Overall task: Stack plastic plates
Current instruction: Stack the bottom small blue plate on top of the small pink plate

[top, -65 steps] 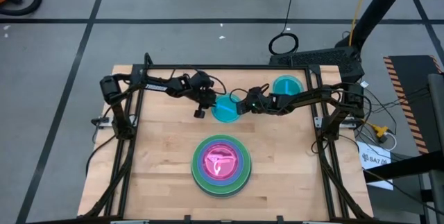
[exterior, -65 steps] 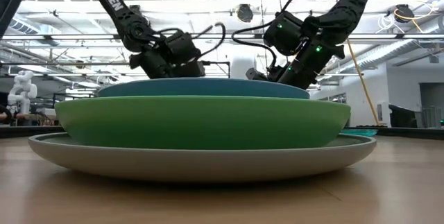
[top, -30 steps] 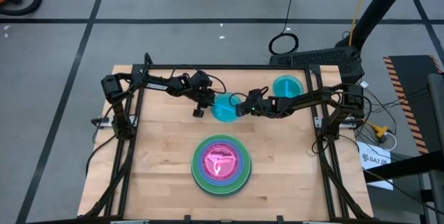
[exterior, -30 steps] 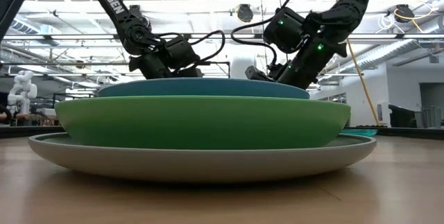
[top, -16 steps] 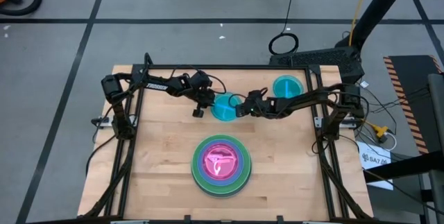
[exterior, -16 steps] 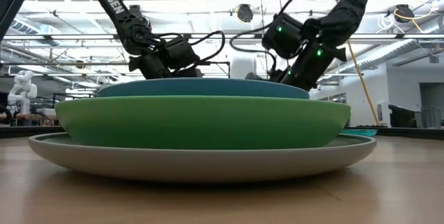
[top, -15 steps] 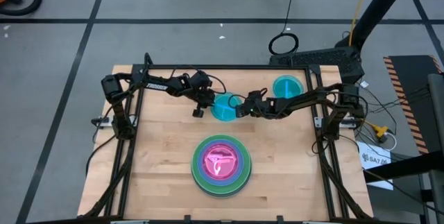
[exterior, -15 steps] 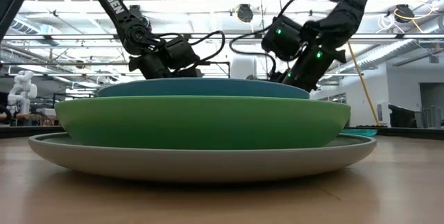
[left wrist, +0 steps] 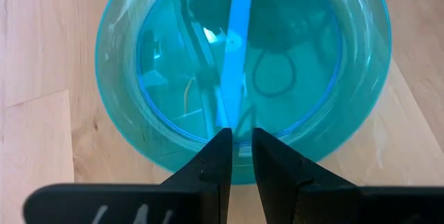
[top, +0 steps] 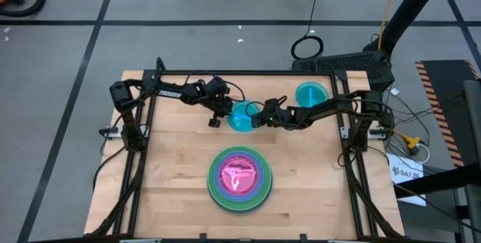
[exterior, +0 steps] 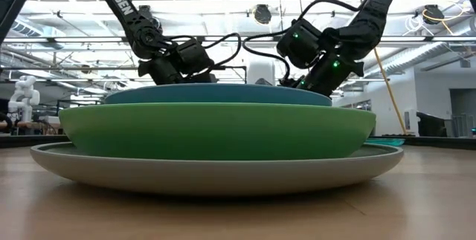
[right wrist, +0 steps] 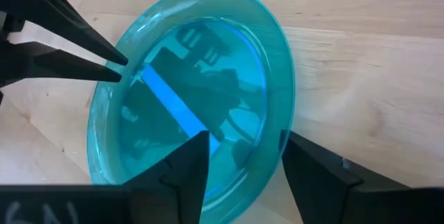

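Note:
A teal plate [top: 242, 116] lies on the table's far half between my two grippers. My left gripper [top: 225, 113] [left wrist: 238, 148] is shut on its left rim. My right gripper [top: 258, 115] [right wrist: 239, 158] is open at its right rim [right wrist: 277, 175], one finger over the plate's inside and the other outside the rim. A second teal plate [top: 311, 93] lies flat near the far right corner. The stack [top: 240, 179] sits on the near half: grey plate [exterior: 216, 172] at the bottom, then green [exterior: 216, 132], blue [exterior: 216, 95], and pink [top: 239, 175] on top. My left gripper pinches the teal plate's rim [left wrist: 236, 161] between its two fingers [right wrist: 104, 64], coming in slanted downward from the table's left. Whether the plate is lifted or lies on the table I cannot tell. My right gripper straddles the opposite rim; whether it touches I cannot tell.
The stack fills the near middle of the low view and hides the teal plates' undersides there. Bare wood lies left and right of the stack. The table's black frame rails [top: 143, 160] run along both sides.
My right gripper has moved toward the table's left, closing in on the teal plate until its open fingers stand around the right rim. The left gripper and the plate have kept their place.

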Controlling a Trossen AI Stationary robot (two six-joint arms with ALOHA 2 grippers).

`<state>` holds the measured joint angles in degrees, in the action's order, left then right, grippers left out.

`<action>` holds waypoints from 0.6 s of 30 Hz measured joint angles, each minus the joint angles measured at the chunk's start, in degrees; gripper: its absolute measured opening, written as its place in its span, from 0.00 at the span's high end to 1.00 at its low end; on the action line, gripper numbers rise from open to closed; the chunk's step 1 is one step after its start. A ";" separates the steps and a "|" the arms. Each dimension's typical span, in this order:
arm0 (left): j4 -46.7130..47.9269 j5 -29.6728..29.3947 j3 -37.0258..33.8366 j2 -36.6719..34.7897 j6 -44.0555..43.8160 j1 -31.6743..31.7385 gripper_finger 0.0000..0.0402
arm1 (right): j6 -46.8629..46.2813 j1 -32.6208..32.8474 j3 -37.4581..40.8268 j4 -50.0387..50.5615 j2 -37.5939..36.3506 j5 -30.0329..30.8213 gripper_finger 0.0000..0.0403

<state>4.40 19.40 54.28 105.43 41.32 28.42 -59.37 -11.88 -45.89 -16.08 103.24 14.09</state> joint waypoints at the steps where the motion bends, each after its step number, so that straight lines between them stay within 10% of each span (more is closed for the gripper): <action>1: 0.00 0.00 0.00 0.00 0.00 0.00 0.84 | 0.00 0.00 -0.02 0.02 0.00 0.02 0.58; 18: -0.02 0.00 0.00 0.00 0.00 0.00 0.84 | -3.16 -0.11 0.00 0.13 0.00 0.72 0.85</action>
<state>4.38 19.40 54.28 105.43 41.32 28.42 -62.54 -11.99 -45.89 -15.94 103.24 14.81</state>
